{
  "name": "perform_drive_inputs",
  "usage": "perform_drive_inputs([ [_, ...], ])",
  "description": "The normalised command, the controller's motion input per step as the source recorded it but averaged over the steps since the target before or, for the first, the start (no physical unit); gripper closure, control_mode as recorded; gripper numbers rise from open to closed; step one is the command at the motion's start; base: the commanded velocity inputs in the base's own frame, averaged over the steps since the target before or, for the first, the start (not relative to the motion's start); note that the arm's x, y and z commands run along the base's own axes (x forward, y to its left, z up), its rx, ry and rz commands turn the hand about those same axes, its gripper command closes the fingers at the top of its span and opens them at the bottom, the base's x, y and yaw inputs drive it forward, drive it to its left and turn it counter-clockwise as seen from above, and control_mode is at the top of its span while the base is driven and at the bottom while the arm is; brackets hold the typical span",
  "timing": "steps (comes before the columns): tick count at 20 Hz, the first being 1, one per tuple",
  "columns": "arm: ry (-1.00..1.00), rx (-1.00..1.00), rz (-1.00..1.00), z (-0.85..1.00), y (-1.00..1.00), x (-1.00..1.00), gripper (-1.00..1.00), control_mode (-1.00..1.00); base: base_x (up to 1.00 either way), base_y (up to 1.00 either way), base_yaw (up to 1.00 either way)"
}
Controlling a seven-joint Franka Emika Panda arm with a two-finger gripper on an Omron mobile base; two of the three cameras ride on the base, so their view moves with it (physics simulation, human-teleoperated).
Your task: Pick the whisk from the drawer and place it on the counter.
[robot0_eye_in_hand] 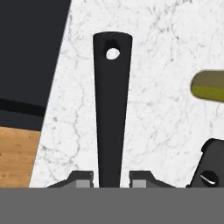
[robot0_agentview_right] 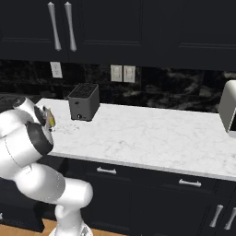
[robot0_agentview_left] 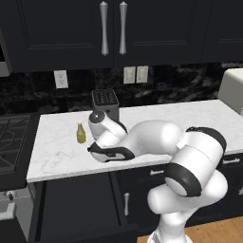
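The whisk's (robot0_eye_in_hand: 111,109) black stick handle, with a hanging hole at its far end, lies along the white marble counter (robot0_eye_in_hand: 162,131) in the hand view. Its wire head is hidden below the fingers. My gripper (robot0_eye_in_hand: 111,180) straddles the handle, and a thin gap shows between the handle and each fingertip, so the jaws stand slightly open around it. In the left base view my hand hangs low over the counter (robot0_agentview_left: 57,152) near its front edge. I cannot tell the drawer apart from the dark cabinet fronts under the counter.
A small yellow-green bottle (robot0_agentview_left: 81,133) (robot0_eye_in_hand: 210,85) stands just beside my hand, and a dark toaster (robot0_agentview_left: 105,102) (robot0_agentview_right: 84,101) sits behind it at the wall. The black stovetop (robot0_agentview_left: 12,137) borders the counter on the left. The counter (robot0_agentview_right: 152,133) stretches bare to the right.
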Motion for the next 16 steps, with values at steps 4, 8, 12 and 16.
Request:
perform_drive_inputs([
  [4, -0.01, 0.00, 0.00, 0.00, -0.02, 0.09, -1.00, -1.00, 0.00, 0.00, 0.00],
  [8, -0.11, 0.11, 0.00, 0.36, -0.49, -0.22, -1.00, -1.00, 0.00, 0.00, 0.00],
  [12, -0.22, 0.12, 0.00, 0.48, -1.00, -0.66, -1.00, -1.00, 0.00, 0.00, 0.00],
  [16, -0.27, 0.16, 0.03, 0.48, -1.00, -0.65, -1.00, -1.00, 0.00, 0.00, 0.00],
])
